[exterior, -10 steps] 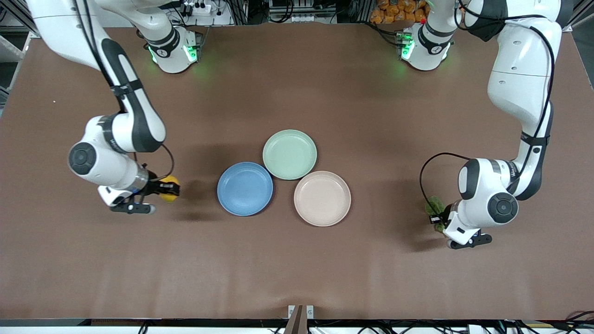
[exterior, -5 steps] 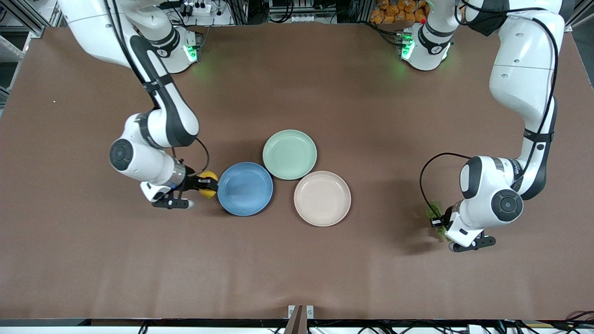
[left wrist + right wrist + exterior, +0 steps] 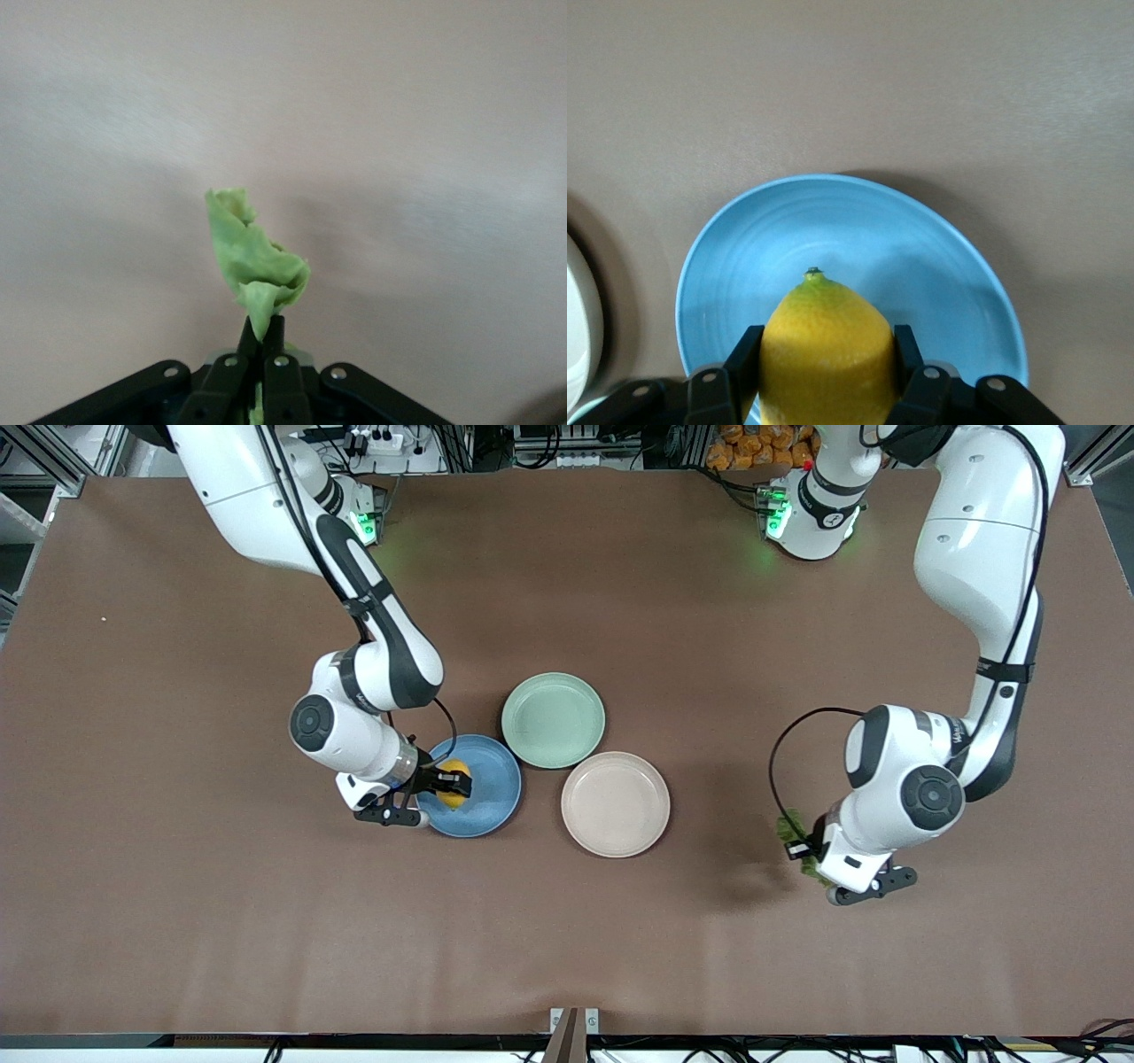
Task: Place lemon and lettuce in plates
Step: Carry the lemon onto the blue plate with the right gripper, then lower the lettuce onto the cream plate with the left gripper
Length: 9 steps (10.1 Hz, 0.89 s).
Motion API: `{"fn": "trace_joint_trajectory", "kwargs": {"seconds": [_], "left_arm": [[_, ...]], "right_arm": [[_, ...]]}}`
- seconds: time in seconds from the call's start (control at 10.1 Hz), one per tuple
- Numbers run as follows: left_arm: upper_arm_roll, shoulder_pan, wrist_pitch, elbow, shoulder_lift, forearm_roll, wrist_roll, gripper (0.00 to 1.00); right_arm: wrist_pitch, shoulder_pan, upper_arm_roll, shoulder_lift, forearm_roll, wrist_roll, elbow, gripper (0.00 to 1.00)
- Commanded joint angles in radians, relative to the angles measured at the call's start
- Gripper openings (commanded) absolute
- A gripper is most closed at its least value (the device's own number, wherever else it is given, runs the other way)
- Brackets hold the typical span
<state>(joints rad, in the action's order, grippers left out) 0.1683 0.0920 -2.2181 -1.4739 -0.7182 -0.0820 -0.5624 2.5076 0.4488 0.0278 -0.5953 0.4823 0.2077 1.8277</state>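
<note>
Right end effector (image 3: 454, 782) clenched on lemon (image 3: 454, 796) over blue plate (image 3: 493, 815); left end effector (image 3: 800, 850) gripping lettuce (image 3: 788, 831), well apart. Could roll off if dropped high.

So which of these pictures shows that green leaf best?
The left wrist view: the lettuce fills the middle, pinched by the left gripper above bare table. The front view shows only a green scrap beside that arm. The right wrist view shows none.

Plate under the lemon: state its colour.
Blue. The plate under the held lemon shows best in the right wrist view.
</note>
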Motion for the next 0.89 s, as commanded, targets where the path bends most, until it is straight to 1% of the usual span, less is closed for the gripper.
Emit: {"fn": "trace_joint_trajectory", "kwargs": {"seconds": [0.0,0.1,0.3,0.4,0.59,0.79], "left_arm": [[0.052,0.0,0.006,-0.011,0.026,-0.015,-0.121,0.0],[0.08,0.005,0.006,-0.009,0.025,-0.015,-0.161,0.0],[0.083,0.055,-0.005,-0.002,0.023,-0.018,-0.214,0.0],[0.083,0.081,-0.014,0.019,0.013,-0.018,-0.262,0.0],[0.07,0.159,-0.093,0.026,-0.003,-0.022,-0.411,0.0],[0.059,0.221,-0.147,0.026,-0.009,-0.022,-0.497,0.0]], "right_arm": [[0.032,0.013,0.009,-0.037,0.022,0.009,-0.024,0.09],[0.034,0.017,0.009,-0.041,0.022,0.009,-0.024,0.18],[0.033,0.016,0.009,-0.038,0.022,0.022,-0.024,0.91],[0.031,0.016,0.009,-0.032,0.024,0.048,-0.025,1.0],[-0.002,0.005,0.009,0.0,0.022,0.079,-0.037,1.0],[-0.183,-0.042,0.011,0.064,0.007,0.082,-0.077,1.0]]}}
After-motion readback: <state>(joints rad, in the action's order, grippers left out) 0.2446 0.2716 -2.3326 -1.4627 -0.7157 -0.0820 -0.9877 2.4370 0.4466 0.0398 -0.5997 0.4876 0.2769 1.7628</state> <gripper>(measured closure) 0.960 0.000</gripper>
